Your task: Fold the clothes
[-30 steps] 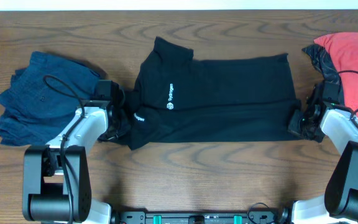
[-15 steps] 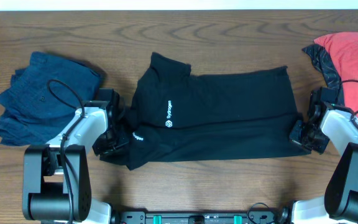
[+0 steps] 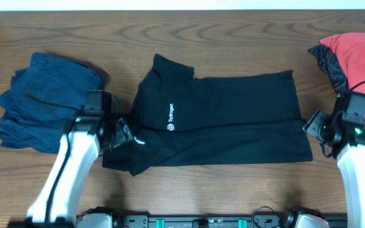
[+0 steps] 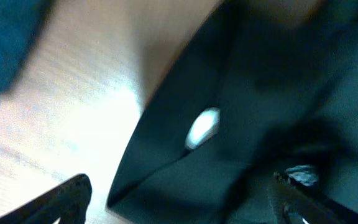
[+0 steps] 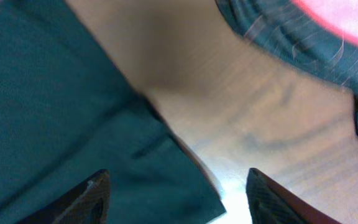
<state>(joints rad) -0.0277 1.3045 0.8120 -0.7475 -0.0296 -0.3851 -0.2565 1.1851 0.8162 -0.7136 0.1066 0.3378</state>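
Observation:
The black short-sleeved shirt (image 3: 233, 120) lies flat on the table, folded lengthwise, with its white chest logo (image 3: 172, 118) facing up. My left gripper (image 3: 123, 134) hovers at the shirt's left end, jaws open and empty. In the left wrist view the gripper (image 4: 182, 202) stands wide over a folded black corner (image 4: 185, 168). My right gripper (image 3: 313, 125) sits just off the shirt's right edge, open and empty. In the right wrist view the gripper (image 5: 179, 202) spans the shirt's lower corner (image 5: 185, 186) and bare wood.
A navy garment (image 3: 40, 104) is bunched at the left, close to my left arm. A red garment (image 3: 360, 57) with dark plaid fabric (image 3: 328, 63) beside it lies at the far right, behind my right arm. Bare wooden table (image 3: 189, 183) runs along the front edge.
Both grippers were shut on the shirt's ends and now stand open, having let go. Both arms have lifted and drawn slightly outward. The shirt's lower edge lies flatter.

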